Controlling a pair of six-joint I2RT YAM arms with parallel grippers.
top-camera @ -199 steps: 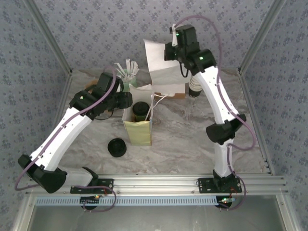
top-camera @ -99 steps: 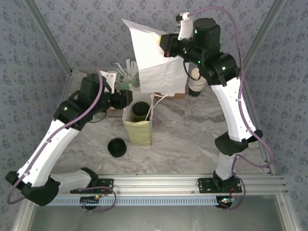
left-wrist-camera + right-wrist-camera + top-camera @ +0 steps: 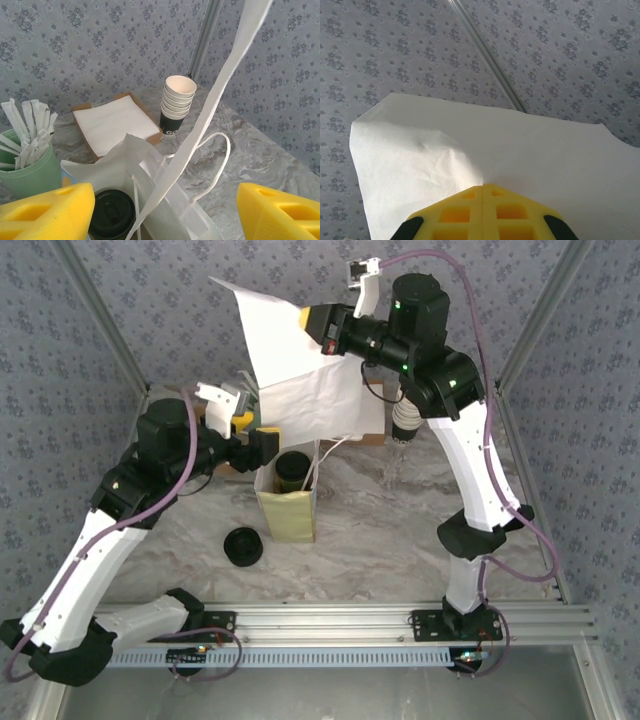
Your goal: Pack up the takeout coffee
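the takeout coffee (image 3: 292, 470) sits upright inside the paper bag (image 3: 288, 518), which stands near the middle of the desk (image 3: 380, 530), a little toward its far edge. the left pincer (image 3: 162, 215) hangs spread wide over the bag's mouth, gripping nothing. the right pincer (image 3: 484, 192) is clamped on a white paper sheet (image 3: 300, 390) held high above. the risk i see: the limp sheet could drag across the bag's rim and tip bag and cup, or the left fingers (image 3: 50, 212) could knock it

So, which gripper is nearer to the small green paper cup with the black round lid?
Left: the left gripper hangs open beside the cup; the right gripper holds white paper high behind it.
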